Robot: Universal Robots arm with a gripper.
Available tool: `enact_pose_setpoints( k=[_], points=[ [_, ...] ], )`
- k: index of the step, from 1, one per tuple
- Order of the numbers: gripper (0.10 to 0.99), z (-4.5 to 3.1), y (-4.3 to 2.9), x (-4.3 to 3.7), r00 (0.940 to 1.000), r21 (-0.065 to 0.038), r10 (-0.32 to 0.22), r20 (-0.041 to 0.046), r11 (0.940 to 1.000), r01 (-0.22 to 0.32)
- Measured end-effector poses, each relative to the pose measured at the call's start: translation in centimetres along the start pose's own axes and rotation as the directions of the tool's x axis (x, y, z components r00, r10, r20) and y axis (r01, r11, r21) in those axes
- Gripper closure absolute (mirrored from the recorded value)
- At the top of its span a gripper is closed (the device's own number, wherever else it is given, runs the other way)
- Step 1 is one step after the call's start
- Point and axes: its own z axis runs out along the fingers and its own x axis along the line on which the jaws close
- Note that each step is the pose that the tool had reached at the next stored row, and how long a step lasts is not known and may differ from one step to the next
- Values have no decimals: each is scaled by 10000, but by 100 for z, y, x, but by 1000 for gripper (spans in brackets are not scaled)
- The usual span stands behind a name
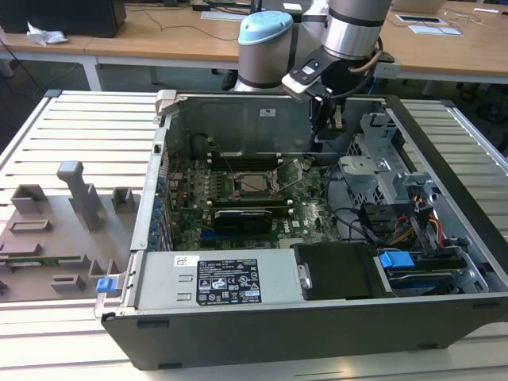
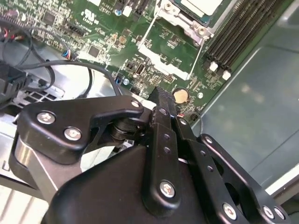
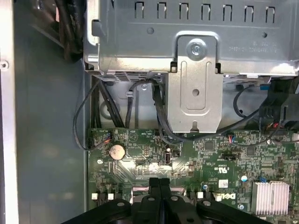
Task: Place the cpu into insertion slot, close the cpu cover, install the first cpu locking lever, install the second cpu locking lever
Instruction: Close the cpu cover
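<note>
Silver cpu [image 1: 255, 183] looks seated on the motherboard [image 1: 311, 216]. My tool [image 2: 159, 95], pressed together and empty, hovers near a raised locking lever [image 1: 292, 173]; I'd press that down slowly.

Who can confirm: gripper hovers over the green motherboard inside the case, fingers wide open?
Wrong on the fingers: they are shut together, as the first wrist view shows. The gripper does hover over the green motherboard inside the case.

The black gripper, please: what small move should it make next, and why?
Probably ease toward the thin silver wire lever beside the silver-grey square chip: the lever looks raised, while the black gripper hangs shut and apart over the green motherboard.
</note>
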Motion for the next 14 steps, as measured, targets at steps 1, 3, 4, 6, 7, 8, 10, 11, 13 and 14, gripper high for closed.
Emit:
enact_pose_setpoints(
  k=[1,3,4,6,7,8,10,11,13,14],
  points=[
    [980,3,4,0,9997,-7,-250,12,9997,250],
    [980,5,16,-1,9990,-12,-442,22,9990,442],
    [980,8,30,-1,9990,-12,-441,22,9990,442],
    [980,15,59,-2,9990,-11,-442,22,9990,442],
    [980,22,67,-2,9990,-11,-443,19,9990,443],
    [980,26,70,-2,9990,-10,-443,20,9990,443],
    [980,47,72,-2,9990,-9,-440,21,9990,440],
    [980,69,74,-1,9990,-9,-442,20,9990,442],
    [980,83,74,-1,9990,-9,-443,21,9990,443],
    [980,88,75,-1,9990,-9,-442,21,9990,442]
  ],
)
